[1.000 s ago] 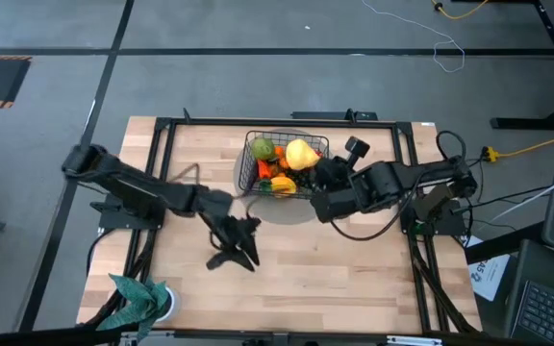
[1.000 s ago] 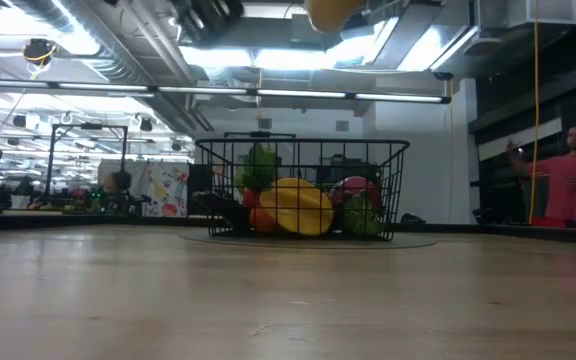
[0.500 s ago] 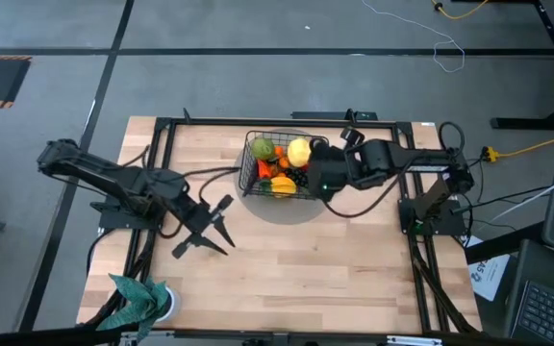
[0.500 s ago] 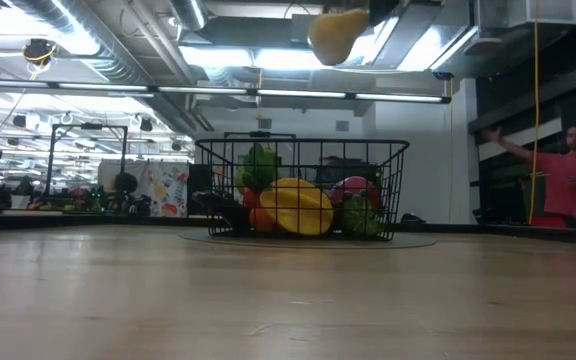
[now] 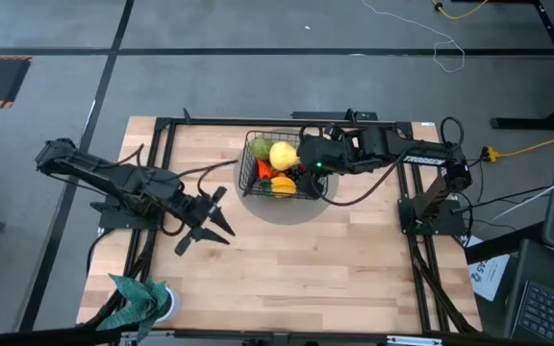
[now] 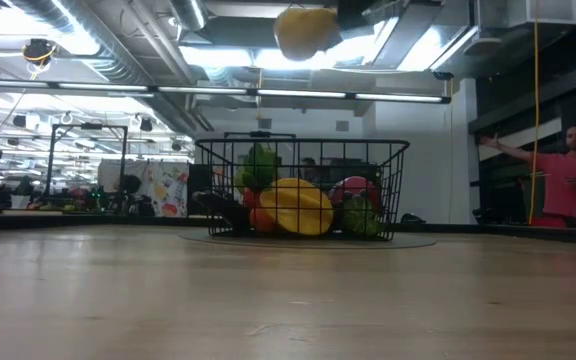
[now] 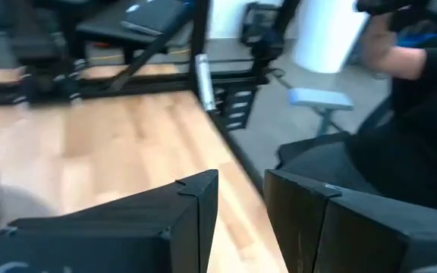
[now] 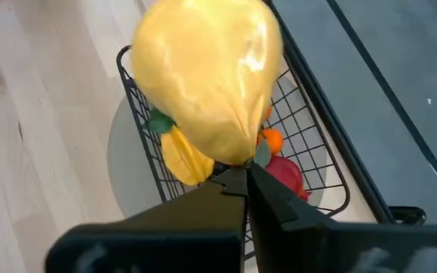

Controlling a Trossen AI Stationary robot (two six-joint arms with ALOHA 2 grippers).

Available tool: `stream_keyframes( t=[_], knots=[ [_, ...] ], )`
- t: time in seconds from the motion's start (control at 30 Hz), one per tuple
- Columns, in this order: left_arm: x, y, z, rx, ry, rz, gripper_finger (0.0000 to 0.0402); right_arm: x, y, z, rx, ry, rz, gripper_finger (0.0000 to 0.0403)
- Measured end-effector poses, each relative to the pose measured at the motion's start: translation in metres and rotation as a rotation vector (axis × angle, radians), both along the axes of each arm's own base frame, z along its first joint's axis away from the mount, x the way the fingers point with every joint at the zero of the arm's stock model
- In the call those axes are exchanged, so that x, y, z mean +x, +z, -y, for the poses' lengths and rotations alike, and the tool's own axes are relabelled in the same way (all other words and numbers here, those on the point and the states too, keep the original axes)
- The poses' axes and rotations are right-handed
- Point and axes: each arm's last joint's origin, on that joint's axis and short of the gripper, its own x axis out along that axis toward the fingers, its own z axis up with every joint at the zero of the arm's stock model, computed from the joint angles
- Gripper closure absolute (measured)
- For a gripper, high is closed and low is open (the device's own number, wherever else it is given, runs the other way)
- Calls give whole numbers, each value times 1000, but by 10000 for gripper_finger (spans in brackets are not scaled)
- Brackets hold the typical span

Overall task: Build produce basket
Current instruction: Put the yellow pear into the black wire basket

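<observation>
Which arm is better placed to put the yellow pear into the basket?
The right: its tool grips the yellow pear above the basket. The left tool is open and empty, away over bare table.

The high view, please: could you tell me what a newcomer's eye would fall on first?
The yellow pear pinched in the right gripper, held above the black wire basket at the table's far middle. Below it the basket already shows colourful produce. The left gripper waits open over bare wood, left of centre.
</observation>
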Motion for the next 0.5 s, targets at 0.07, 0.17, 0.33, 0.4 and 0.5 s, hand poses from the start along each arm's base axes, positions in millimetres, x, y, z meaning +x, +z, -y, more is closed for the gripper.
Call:
stream_keyframes(
  t=[0.07,0.17,0.33,0.4,0.5],
  knots=[
    [-4,1,-1,10,35,-6,305,0,0,0,-1,1,-4,403],
    [-10,-2,-4,26,107,-51,305,0,0,0,-1,1,-6,403],
    [-13,-4,-4,41,177,-77,305,0,0,0,-2,1,-5,403],
    [-13,-4,-4,44,179,-82,305,0,0,0,-2,1,-4,403],
    [-13,-4,-4,43,182,-80,305,0,0,0,-2,2,-3,403]
  ],
)
